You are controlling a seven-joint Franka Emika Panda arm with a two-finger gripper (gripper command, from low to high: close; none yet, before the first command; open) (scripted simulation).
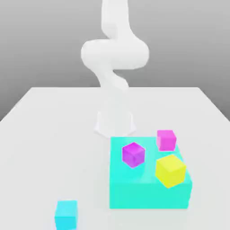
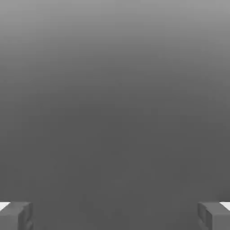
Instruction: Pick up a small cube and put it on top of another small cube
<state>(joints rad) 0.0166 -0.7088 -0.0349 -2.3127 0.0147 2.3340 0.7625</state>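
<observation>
Three small cubes rest on top of a large cyan block (image 1: 148, 191): a purple cube (image 1: 133, 154) near its middle, a pink cube (image 1: 166, 139) at its far right corner, and a yellow cube (image 1: 170, 170) at its near right. A fourth small cube, cyan (image 1: 66, 214), sits on the white table toward the exterior view's left front. In the hand view my gripper (image 2: 115, 216) is open, its grey fingertips (image 2: 15, 215) set wide apart with nothing between them, facing plain grey background.
The white arm (image 1: 113, 56) rises from its base (image 1: 114, 122) behind the cyan block and bends up out of the frame. The white table (image 1: 49, 134) spreads around the block, with its far edge behind the base.
</observation>
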